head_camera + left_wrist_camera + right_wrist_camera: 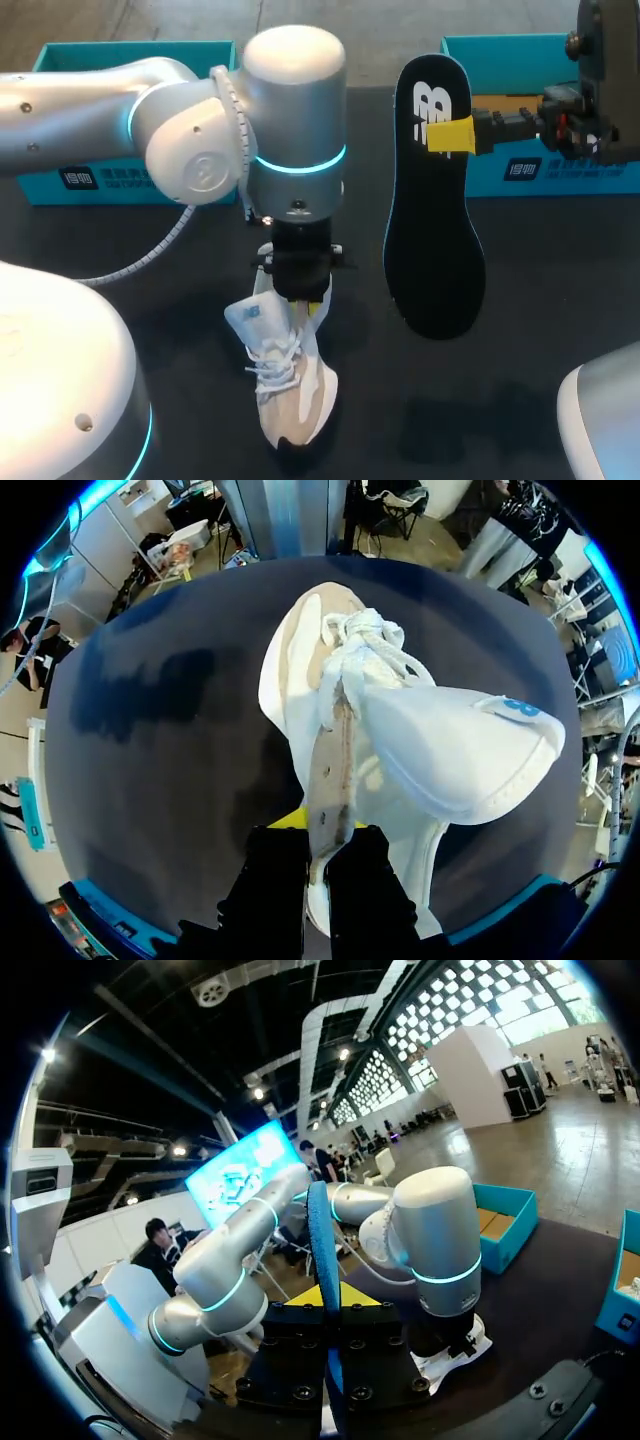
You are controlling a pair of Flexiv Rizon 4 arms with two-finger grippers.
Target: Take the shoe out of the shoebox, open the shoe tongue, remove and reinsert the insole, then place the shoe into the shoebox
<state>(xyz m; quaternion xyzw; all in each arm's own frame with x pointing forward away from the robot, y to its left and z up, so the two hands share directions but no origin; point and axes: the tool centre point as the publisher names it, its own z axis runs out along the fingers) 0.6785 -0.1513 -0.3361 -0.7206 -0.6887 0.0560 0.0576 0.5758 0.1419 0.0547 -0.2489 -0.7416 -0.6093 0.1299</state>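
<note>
A white shoe (292, 385) stands on the black table, toe toward the front, its tongue (450, 750) pulled out and open. My left gripper (305, 300) comes down from above and is shut on the shoe's rear collar (325, 810), which is pinched between its fingers. My right gripper (450, 135) is held in the air at the back right, shut on the upper part of the black insole (435, 230), which hangs upright beside the shoe. In the right wrist view the insole (322, 1240) shows edge-on between the fingers, with the shoe (452, 1353) beyond it.
Two teal shoeboxes stand at the back of the table, one at the left (100, 180) and one at the right (500, 60). My left arm's big elbow (290, 110) hangs over the table's middle. Black tabletop (500, 400) lies around the shoe.
</note>
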